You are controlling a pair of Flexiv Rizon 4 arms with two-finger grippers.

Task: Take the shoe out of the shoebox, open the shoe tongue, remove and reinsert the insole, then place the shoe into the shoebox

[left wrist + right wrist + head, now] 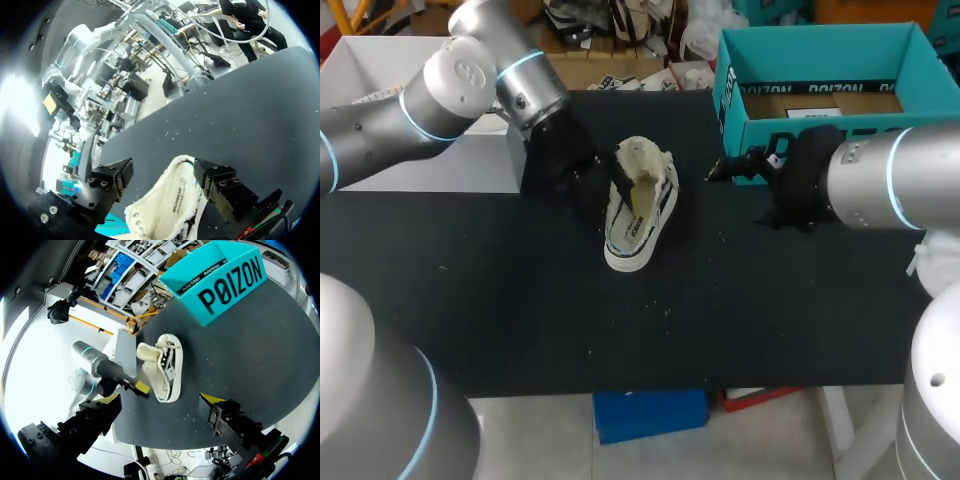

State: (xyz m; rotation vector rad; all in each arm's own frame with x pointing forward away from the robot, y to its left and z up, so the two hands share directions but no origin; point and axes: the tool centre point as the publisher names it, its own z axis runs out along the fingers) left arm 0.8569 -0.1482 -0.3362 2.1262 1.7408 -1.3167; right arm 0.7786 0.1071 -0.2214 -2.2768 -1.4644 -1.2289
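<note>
A white canvas shoe (642,205) with black stripes lies on the black table top, its cream tongue raised at the far end. My left gripper (610,188) is at the shoe's left side. In the left wrist view it (162,172) is open, with the cream shoe (172,202) between its fingers (107,185) and a gap on one side. My right gripper (717,174) hangs open and empty to the right of the shoe, in front of the teal shoebox (820,120). From the right wrist, the shoe (169,367) lies ahead of the open gripper (160,400), with the shoebox (220,282) beyond it.
An open white box stands at the back left, behind my left arm. The shoebox stands open at the back right. Small white crumbs (665,310) dot the black table top (520,320) in front of the shoe.
</note>
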